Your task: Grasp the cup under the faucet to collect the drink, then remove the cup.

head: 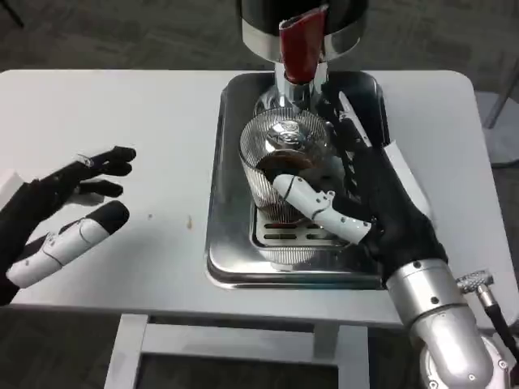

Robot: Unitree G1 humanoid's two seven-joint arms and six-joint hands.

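A clear ribbed plastic cup point(280, 166) is held above the steel drip tray point(235, 203) under the faucet point(292, 89), whose red handle point(302, 44) points up. Dark liquid shows inside the cup. My right hand point(361, 194) wraps around the cup from the right, its thumb across the cup's front and its fingers behind. My left hand point(69, 211) hovers over the white table at the left, its fingers spread and holding nothing.
The drink dispenser's black and chrome body point(300, 20) rises at the back of the tray. The white table point(122, 113) stretches left of the tray; its front edge runs just below my hands.
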